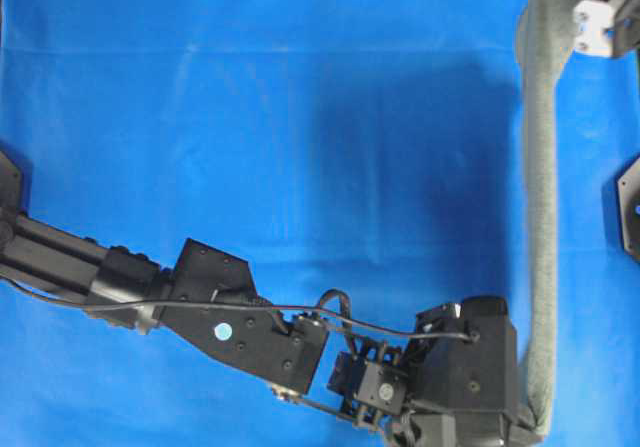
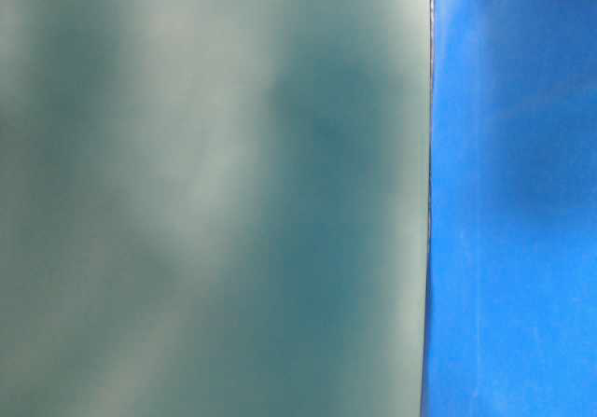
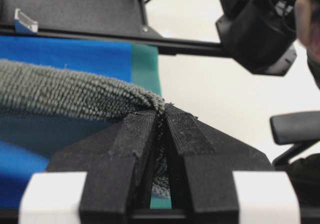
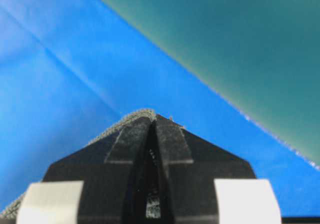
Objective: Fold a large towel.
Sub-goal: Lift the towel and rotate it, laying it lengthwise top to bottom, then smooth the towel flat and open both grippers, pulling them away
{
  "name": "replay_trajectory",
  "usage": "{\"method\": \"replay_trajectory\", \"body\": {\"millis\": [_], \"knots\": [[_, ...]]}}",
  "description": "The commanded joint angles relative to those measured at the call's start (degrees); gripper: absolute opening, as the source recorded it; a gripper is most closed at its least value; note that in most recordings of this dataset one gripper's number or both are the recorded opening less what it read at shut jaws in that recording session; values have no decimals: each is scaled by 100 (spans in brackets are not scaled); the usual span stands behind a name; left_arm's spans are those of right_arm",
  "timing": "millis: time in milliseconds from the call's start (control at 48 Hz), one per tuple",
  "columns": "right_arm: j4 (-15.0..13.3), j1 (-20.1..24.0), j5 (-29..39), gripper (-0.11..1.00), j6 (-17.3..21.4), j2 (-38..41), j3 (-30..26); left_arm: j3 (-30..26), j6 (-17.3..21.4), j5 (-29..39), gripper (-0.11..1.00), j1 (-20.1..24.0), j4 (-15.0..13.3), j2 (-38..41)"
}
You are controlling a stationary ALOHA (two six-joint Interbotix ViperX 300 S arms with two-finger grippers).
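- The towel (image 1: 541, 197) is seen edge-on in the overhead view as a narrow grey-green band along the right side of the blue-covered worktop (image 1: 250, 117), running from the far right corner down to the near right corner.
- The towel is held off the worktop between the two grippers; at table level it is not seen, with a smooth green surface beside the blue cover filling most of the view.
- The left gripper (image 3: 162, 115) is pressed together on the towel edge, with pile bunched at the fingertips and visible in the slot between the jaws.
- The right gripper (image 4: 152, 119) is likewise pinched on the towel, with grey pile visible at its tip.
- In the overhead view the left arm (image 1: 220, 317) is seen reaching across to the near right corner.
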Motion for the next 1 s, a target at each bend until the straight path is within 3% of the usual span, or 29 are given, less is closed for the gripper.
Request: {"method": "replay_trajectory", "body": {"millis": [0, 208, 313, 500, 688, 813, 980], "knots": [[-26, -70, -211, 2, -26, 422, -167, 158, -167, 193, 3, -167, -35, -272], [-26, -70, -1529, 2, -44, 1916, -562, 1986, -1283, 255, 3, -229, -35, -1055], [-26, -62, -2109, 2, -44, 2610, -870, 3129, -1995, -185, 3, -308, -35, -1503], [-88, 79, -2707, 2, -105, 3727, -1529, 4526, -2760, -976, 3, -466, -35, -1819], [-308, 264, -2751, 2, -255, 4333, -1995, 5089, -2953, -1072, 3, -483, -35, -1969], [-343, 272, -2760, 2, -334, 4474, -2074, 5168, -2953, -1055, 3, -369, -35, -2013], [-659, 404, -2672, 2, -563, 4491, -2057, 5133, -2909, -932, 3, -220, -18, -2021]]}}
